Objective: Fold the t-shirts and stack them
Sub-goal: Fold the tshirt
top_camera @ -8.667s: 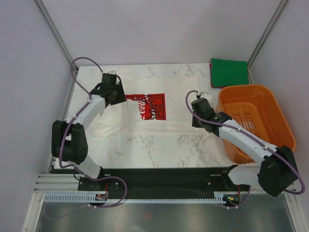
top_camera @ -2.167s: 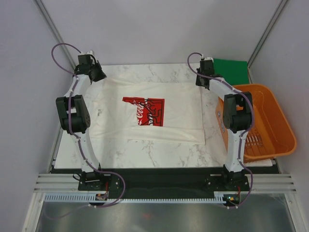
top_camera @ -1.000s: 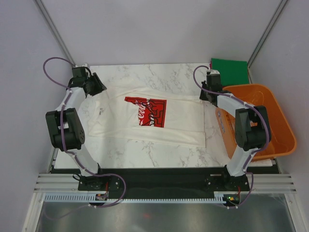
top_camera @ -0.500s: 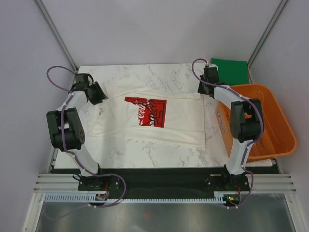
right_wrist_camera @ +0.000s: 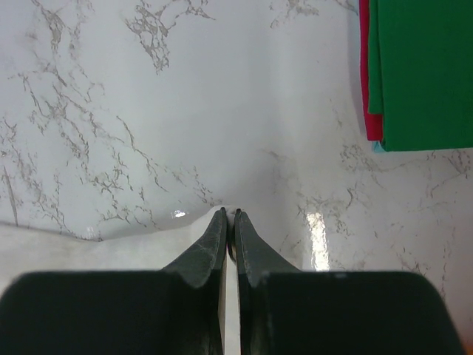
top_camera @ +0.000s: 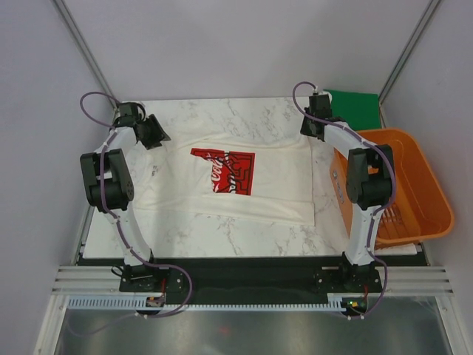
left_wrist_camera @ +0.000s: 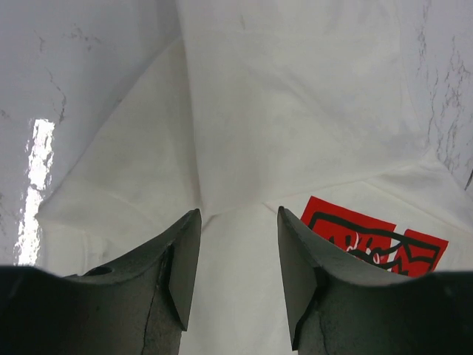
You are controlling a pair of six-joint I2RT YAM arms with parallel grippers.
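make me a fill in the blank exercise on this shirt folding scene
The white t-shirt has a ____ chest print. The right pincer is ____ on its edge. The left pincer is ____, holding nothing. The folded green t-shirt lies near the ____ basket.
Missing: red, shut, open, orange.

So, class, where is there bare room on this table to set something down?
The table is bare along its far edge, beyond the white tee, and in front of it, before the arm bases. The right side is crowded: basket and green tee.
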